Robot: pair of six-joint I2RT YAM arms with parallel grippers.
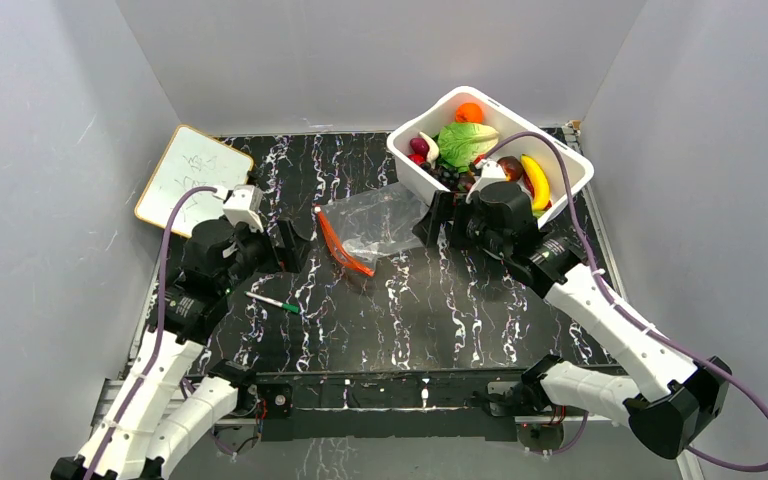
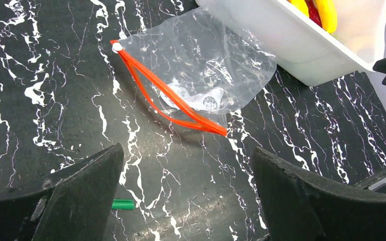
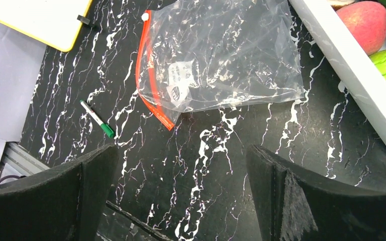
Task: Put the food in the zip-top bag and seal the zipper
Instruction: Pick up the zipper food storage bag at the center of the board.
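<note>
The zip-top bag (image 1: 385,215) lies flat and empty on the black marbled table, left of the tub. Its red-orange zipper (image 1: 338,243) faces left, and in the left wrist view the zipper (image 2: 166,95) shows its two strips parted along the bag (image 2: 206,65). The food (image 1: 465,143) sits piled in the white tub (image 1: 572,172): an orange, a banana, greens and purple pieces. My left gripper (image 1: 300,247) hangs open just left of the zipper. My right gripper (image 1: 438,225) is open between bag and tub, with the bag (image 3: 226,55) ahead of it. Both hold nothing.
A green-and-white pen (image 1: 272,301) lies on the table near the left arm, its tip (image 2: 123,204) beside my left finger. A yellow-edged whiteboard (image 1: 192,178) leans at the back left. The tub's wall (image 3: 352,75) runs along the right gripper's right. Grey walls enclose the table.
</note>
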